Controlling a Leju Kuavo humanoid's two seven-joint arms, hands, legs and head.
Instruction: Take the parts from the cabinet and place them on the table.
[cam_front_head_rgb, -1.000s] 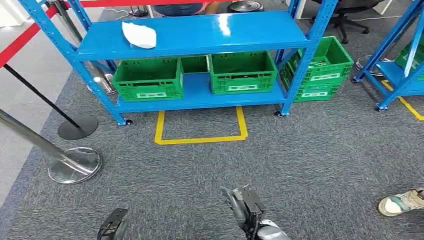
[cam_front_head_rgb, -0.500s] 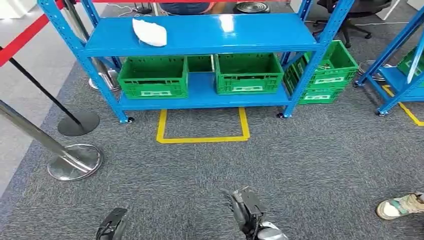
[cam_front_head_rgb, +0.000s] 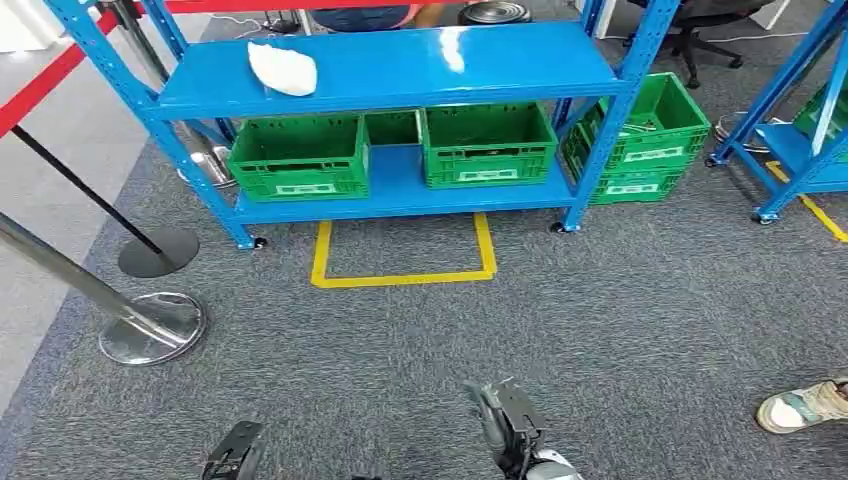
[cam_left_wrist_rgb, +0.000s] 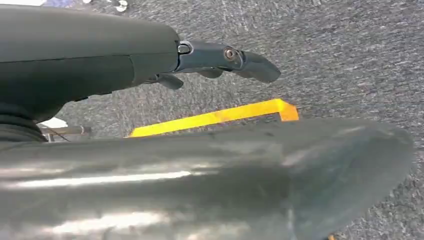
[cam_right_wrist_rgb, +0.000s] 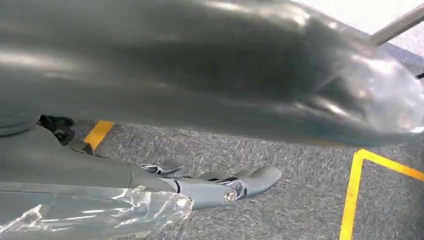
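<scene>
Part, a white bag (cam_front_head_rgb: 282, 69), lies on top shelf (cam_front_head_rgb: 400, 65), well apart from us. Looks light, soft, maybe slippery; we grip its middle. Left hand (cam_front_head_rgb: 232, 462) & right hand (cam_front_head_rgb: 510, 424): fingers apart, holding nothing.

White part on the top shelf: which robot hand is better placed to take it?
Probably left. The white part lies at the left end of the blue shelf, on the left robot hand's side. The right robot hand would have to cross over. Both hang low and hold nothing, far from the rack.
</scene>
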